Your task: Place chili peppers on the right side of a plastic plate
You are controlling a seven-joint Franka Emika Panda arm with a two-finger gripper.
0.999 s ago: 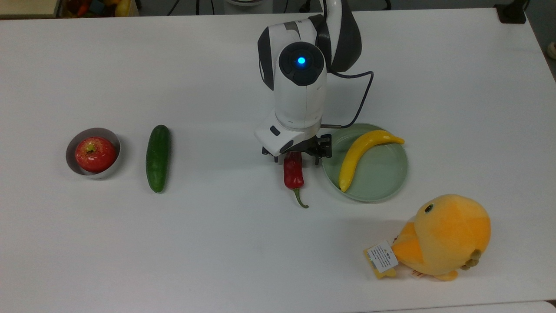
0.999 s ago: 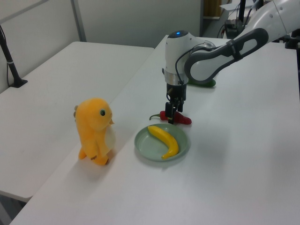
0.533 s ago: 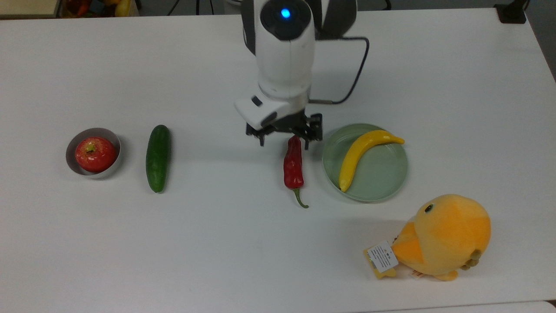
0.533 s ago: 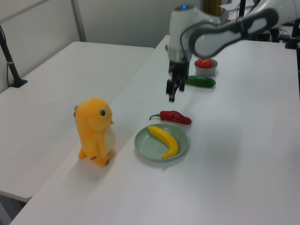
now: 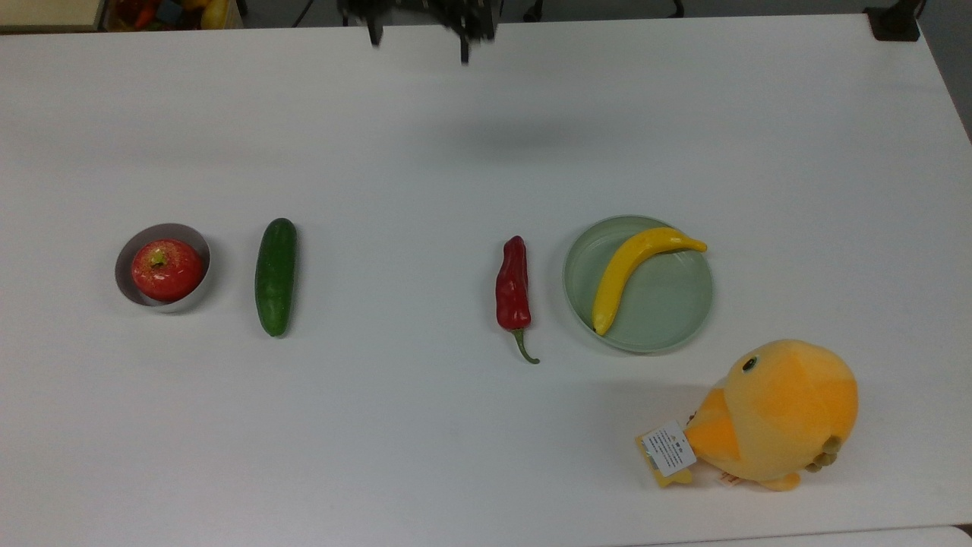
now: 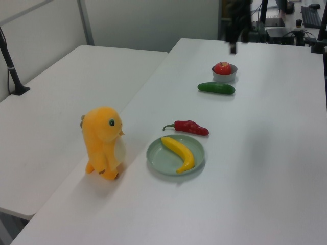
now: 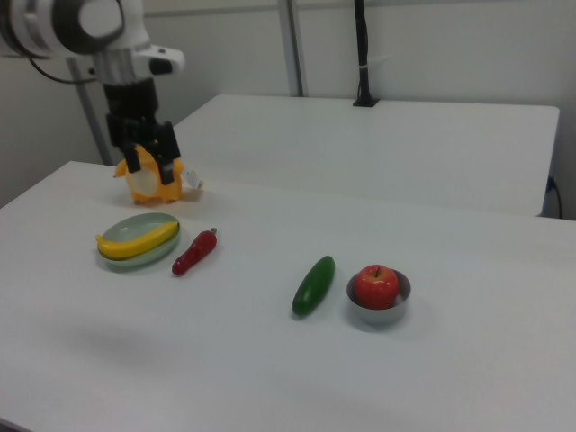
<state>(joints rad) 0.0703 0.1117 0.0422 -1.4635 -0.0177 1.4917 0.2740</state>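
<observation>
The dark-red chili pepper (image 5: 513,285) (image 6: 190,126) (image 7: 194,253) lies flat on the white table, with its green stem toward the top view's bottom. It is just off the top view's left rim of the pale green plastic plate (image 5: 672,308) (image 6: 162,159) (image 7: 133,222), which in the right view puts it to the plate's right. A yellow banana (image 5: 630,270) lies in the plate. My gripper (image 5: 419,34) (image 6: 236,38) (image 7: 148,155) hangs open and empty high above the table, at the top view's top edge and far from the chili.
A yellow plush chick (image 5: 782,410) sits by the plate toward the top view's bottom right. A green cucumber (image 5: 276,276) and a red apple (image 5: 167,270) in a small metal bowl (image 5: 124,254) lie at the top view's left.
My gripper let go of the chili pepper, rose and pulled back to the top view's top edge. The chili pepper stays where it lay beside the plate.
</observation>
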